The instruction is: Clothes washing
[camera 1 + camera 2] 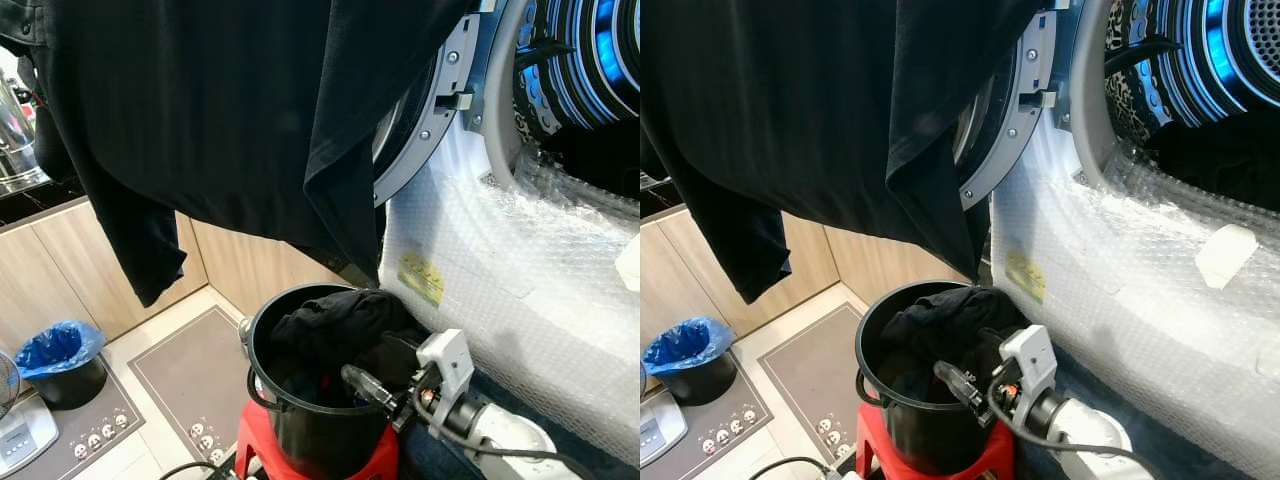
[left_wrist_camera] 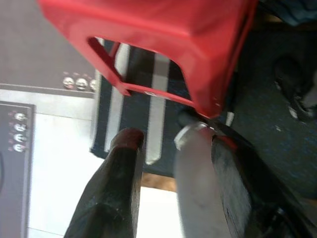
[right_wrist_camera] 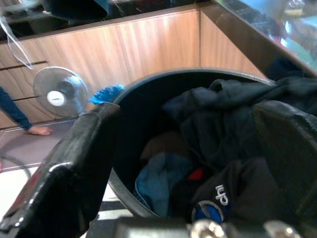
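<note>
A large black garment (image 1: pixel 230 110) hangs across the top of the view, in front of the washing machine's open door (image 1: pixel 425 120); what holds it is out of frame. Below it a black bucket (image 1: pixel 300 425) stands on a red stool (image 1: pixel 262 442), full of dark clothes (image 1: pixel 335 325). My right gripper (image 1: pixel 365 382) is at the bucket's near rim. In the right wrist view its fingers (image 3: pixel 89 144) stand open over the clothes (image 3: pixel 218 129), holding nothing. My left gripper (image 2: pixel 176 141) hangs open low beside the red stool (image 2: pixel 163 29).
The washing machine's front is covered in bubble wrap (image 1: pixel 500 290), and its drum (image 1: pixel 590 70) glows blue. A blue-lined bin (image 1: pixel 60 350), a scale (image 1: pixel 25 432) and a grey mat (image 1: pixel 195 375) lie on the floor to the left. A fan (image 3: pixel 59 91) and a person's foot (image 3: pixel 37 130) are by the cabinets.
</note>
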